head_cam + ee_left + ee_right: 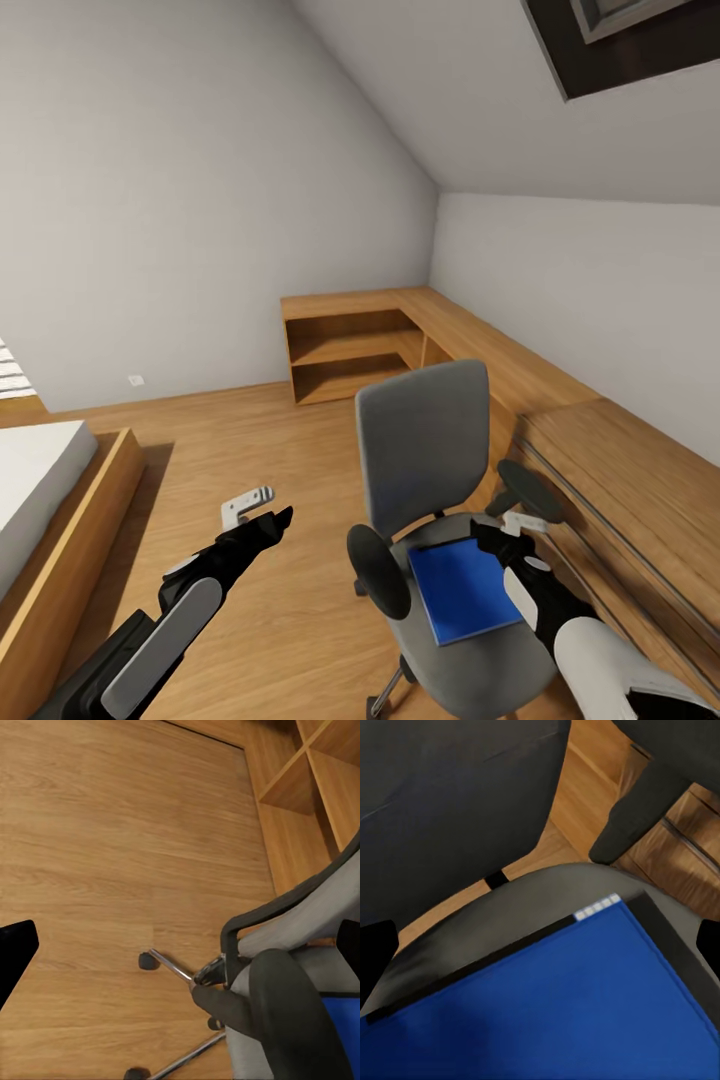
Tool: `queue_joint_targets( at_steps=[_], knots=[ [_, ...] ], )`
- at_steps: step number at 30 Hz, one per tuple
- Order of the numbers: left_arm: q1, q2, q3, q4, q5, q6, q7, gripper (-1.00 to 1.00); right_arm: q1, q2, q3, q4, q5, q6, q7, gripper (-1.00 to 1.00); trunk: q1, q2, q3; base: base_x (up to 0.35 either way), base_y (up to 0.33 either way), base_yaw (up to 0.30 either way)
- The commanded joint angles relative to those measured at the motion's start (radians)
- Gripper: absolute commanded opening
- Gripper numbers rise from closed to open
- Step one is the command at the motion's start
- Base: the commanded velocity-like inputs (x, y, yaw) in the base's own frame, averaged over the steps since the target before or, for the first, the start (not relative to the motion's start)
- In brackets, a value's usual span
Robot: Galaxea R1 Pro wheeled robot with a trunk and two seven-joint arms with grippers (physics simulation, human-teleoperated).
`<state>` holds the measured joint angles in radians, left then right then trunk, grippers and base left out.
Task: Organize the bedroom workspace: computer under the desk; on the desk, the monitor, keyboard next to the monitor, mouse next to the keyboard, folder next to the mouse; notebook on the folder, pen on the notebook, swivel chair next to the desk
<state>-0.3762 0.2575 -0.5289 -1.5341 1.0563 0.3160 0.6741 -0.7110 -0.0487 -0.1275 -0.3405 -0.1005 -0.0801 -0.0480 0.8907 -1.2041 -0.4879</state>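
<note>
On the swivel chair [430, 440] seat, the blue folder [463, 588] is laid flat, right under the right gripper [497, 537], whose jaws are seen spread apart. The left gripper [268, 522] is held over the wood floor [250, 440]; open or closed can't be told.

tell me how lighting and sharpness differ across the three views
Head view: even, soft light, sharp throughout, faint shadow beside the bed. Left wrist view: floor brightly lit, the chair armrest close and slightly soft. Right wrist view: the folder vivid blue and fairly sharp, the chair's backrest dark in shade.
</note>
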Motion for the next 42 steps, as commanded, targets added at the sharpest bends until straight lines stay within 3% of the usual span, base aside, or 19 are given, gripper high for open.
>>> queue_joint_targets(
  at_steps=[1, 16, 19, 23, 31, 34, 38, 39, 42],
  knots=[
    [-0.001, 0.001, -0.002, -0.001, 0.005, 0.001, 0.008, 1.0, -0.002, 0.001, 0.002, 0.003, -0.01, -0.005, -0.002, 1.0, 0.004, -0.008, -0.004, 0.0, 0.0, 0.0],
    [-0.001, -0.001, -0.003, 0.002, 0.004, 0.001, 0.01, 1.0, -0.022, 0.004, -0.004, -0.018, -0.021, 0.03, -0.032, 1.0, 0.061, -0.113, -0.051, 0.0, 0.0, 0.0],
    [-0.001, -0.001, -0.003, 0.002, 0.004, 0.002, 0.01, 1.0, -0.024, 0.004, -0.007, -0.06, -0.022, 0.107, -0.036, 1.0, 0.073, -0.134, -0.061, 0.0, 0.0, 0.0],
    [-0.001, -0.003, -0.006, 0.002, 0.004, 0.002, 0.01, 1.0, -0.025, 0.007, -0.017, -0.177, -0.038, 0.267, -0.038, 1.0, 0.088, -0.162, -0.073, 0.0, 0.0, 0.0],
    [-0.001, -0.003, -0.006, 0.002, 0.004, 0.002, 0.01, 1.0, -0.035, 0.008, -0.015, -0.2, -0.064, 0.376, -0.05, 1.0, 0.119, -0.218, -0.098, 0.0, 0.0, 0.0],
    [-0.001, -0.004, -0.007, 0.003, 0.005, 0.002, 0.01, 1.0, -0.087, 0.007, -0.016, -0.195, -0.067, 0.414, -0.074, 1.0, 0.13, -0.239, -0.108, 0.0, 0.0, 0.0],
    [-0.001, -0.005, -0.007, 0.003, 0.004, 0.002, 0.01, 1.0, -0.196, 0.003, -0.018, -0.064, -0.069, 0.425, -0.097, 1.0, 0.146, -0.267, -0.12, 0.0, 0.0, 0.0],
    [-0.001, -0.004, -0.007, 0.003, 0.004, 0.002, 0.017, 1.0, -0.242, 0.001, -0.018, 0.014, -0.068, 0.396, -0.102, 1.0, 0.15, -0.274, -0.123, 0.0, 0.0, 0.0],
    [-0.001, -0.004, -0.006, 0.003, 0.005, 0.002, 0.03, 1.0, -0.255, 0.001, -0.018, 0.042, -0.067, 0.359, -0.104, 1.0, 0.161, -0.295, -0.133, 0.0, 0.0, 0.0]
  ],
)
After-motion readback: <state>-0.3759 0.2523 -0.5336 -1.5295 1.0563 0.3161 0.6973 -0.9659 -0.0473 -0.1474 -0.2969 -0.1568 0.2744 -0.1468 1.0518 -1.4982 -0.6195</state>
